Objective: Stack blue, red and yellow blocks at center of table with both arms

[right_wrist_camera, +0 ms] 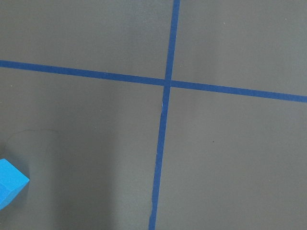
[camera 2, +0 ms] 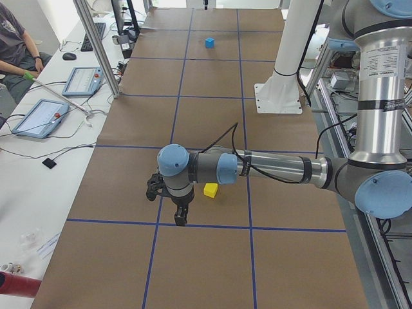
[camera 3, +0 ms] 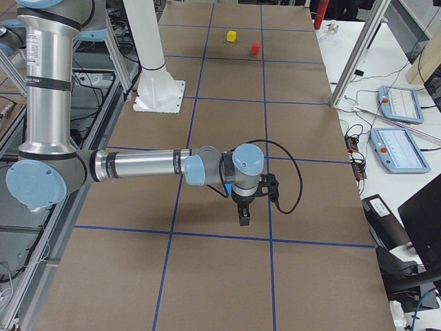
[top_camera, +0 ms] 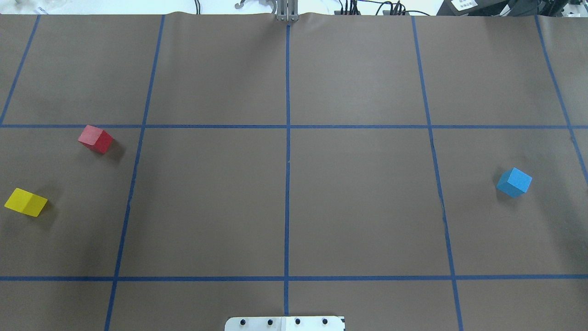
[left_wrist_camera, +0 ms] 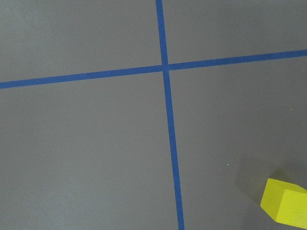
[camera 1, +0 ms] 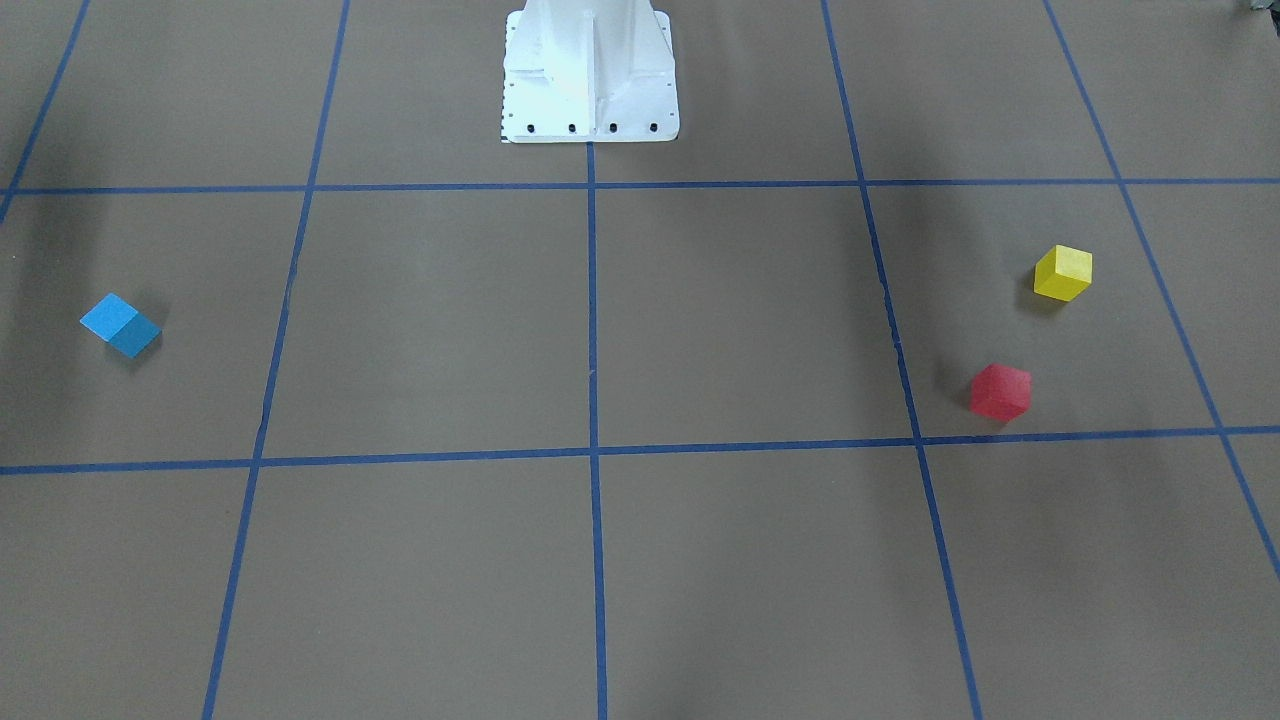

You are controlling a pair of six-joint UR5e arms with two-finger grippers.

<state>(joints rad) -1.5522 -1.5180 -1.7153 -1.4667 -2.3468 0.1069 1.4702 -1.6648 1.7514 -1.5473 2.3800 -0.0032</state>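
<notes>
On the brown taped table (top_camera: 358,197) the three blocks lie apart. The blue block (top_camera: 514,182) (camera 1: 120,325) is on my right side, and its corner shows in the right wrist view (right_wrist_camera: 9,189). The red block (top_camera: 95,139) (camera 1: 1000,391) and the yellow block (top_camera: 26,202) (camera 1: 1062,273) (left_wrist_camera: 285,201) are on my left side. My left gripper (camera 2: 180,217) hangs point-down well above the table beside the yellow block (camera 2: 210,190). My right gripper (camera 3: 243,217) hangs well above its end of the table. Both grippers show only in the side views, so I cannot tell whether they are open or shut.
The white pedestal base (camera 1: 590,75) (top_camera: 285,323) stands at my edge of the table's middle. Metal frame posts (camera 2: 96,45) (camera 3: 358,52) rise along the far edge. Beyond them is a desk with tablets (camera 2: 38,116) (camera 3: 396,148), and a seated person (camera 2: 13,45).
</notes>
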